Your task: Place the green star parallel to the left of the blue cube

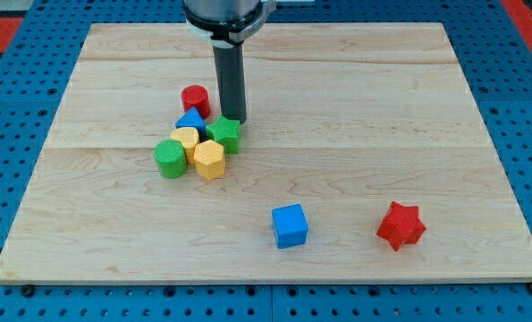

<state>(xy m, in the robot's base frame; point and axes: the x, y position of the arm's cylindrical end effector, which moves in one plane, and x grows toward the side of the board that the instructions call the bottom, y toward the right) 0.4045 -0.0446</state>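
Observation:
The green star [224,134] lies in a cluster of blocks left of the board's middle. My tip [233,119] stands right at the star's upper right edge, touching or nearly touching it. The blue cube [290,225] sits alone toward the view's bottom, right of and well below the star.
The cluster also holds a red cylinder [195,99], a blue triangle [191,120], a yellow block [185,140], a yellow hexagon [209,159] and a green cylinder [169,158]. A red star [401,225] lies at the bottom right. The wooden board [355,107] sits on a blue pegboard.

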